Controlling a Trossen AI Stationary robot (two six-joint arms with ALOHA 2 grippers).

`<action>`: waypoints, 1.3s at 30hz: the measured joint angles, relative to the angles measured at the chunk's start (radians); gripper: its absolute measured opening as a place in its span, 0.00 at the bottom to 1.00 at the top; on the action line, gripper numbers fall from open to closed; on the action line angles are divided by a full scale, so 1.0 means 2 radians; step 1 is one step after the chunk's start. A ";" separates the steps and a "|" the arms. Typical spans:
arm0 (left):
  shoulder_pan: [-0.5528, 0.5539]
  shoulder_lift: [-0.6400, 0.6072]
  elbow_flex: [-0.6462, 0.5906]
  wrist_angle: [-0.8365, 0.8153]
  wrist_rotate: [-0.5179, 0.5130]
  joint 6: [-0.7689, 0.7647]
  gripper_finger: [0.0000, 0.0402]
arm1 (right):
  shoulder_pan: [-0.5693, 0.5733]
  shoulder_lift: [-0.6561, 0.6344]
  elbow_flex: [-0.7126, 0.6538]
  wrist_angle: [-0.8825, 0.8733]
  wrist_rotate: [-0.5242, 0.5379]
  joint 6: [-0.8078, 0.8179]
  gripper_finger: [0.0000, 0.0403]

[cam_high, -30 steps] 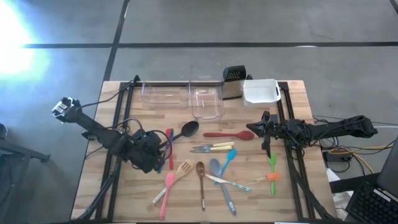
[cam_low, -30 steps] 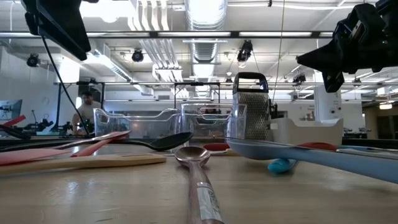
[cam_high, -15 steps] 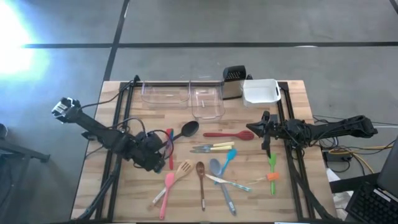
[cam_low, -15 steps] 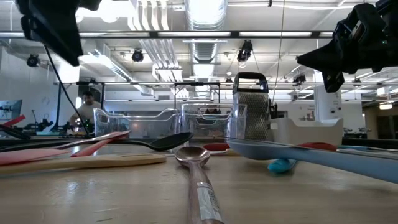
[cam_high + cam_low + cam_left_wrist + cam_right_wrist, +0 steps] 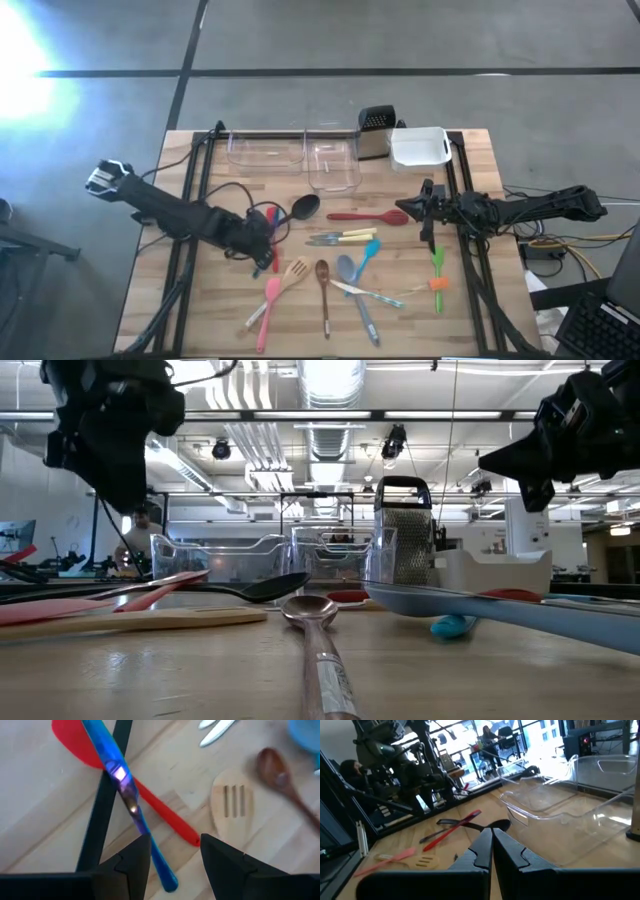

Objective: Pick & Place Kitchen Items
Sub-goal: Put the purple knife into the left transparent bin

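The utensils lie spread over the wooden table. My left gripper (image 5: 264,234) (image 5: 175,846) hangs open over a red spatula (image 5: 150,802) and a blue-handled tool (image 5: 131,807), which cross the black ladle's (image 5: 302,209) handle; the low view shows this gripper (image 5: 112,440) well above the tabletop. A wooden slotted spatula (image 5: 232,802) and a brown wooden spoon (image 5: 280,770) lie just beyond. My right gripper (image 5: 420,205) (image 5: 492,845) waits shut by the table's right side, raised (image 5: 530,455), near the red spoon (image 5: 366,216).
Along the far edge stand two clear tubs (image 5: 266,150) (image 5: 332,165), a steel box grater (image 5: 375,130) and a white tub (image 5: 420,147). Yellow-handled knives (image 5: 340,237), blue and grey spoons (image 5: 368,252), a pink spatula (image 5: 268,303) and green-orange tools (image 5: 437,270) lie mid-table. A person (image 5: 140,535) is behind.
My left arm has lowered its gripper over the red spatula near the ladle. The right arm and all utensils have kept still.
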 joint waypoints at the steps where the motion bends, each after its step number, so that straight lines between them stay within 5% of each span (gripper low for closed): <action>1: 0.002 0.007 0.000 0.000 0.004 0.002 0.44 | 0.000 0.000 0.000 -0.003 0.000 0.000 0.02; 18: 0.041 0.108 0.000 0.004 0.045 0.020 0.44 | 0.000 0.000 0.000 -0.003 0.000 0.000 0.02; 39: 0.063 0.122 -0.001 0.024 0.055 0.026 0.44 | 0.000 0.000 0.000 -0.003 0.000 0.000 0.02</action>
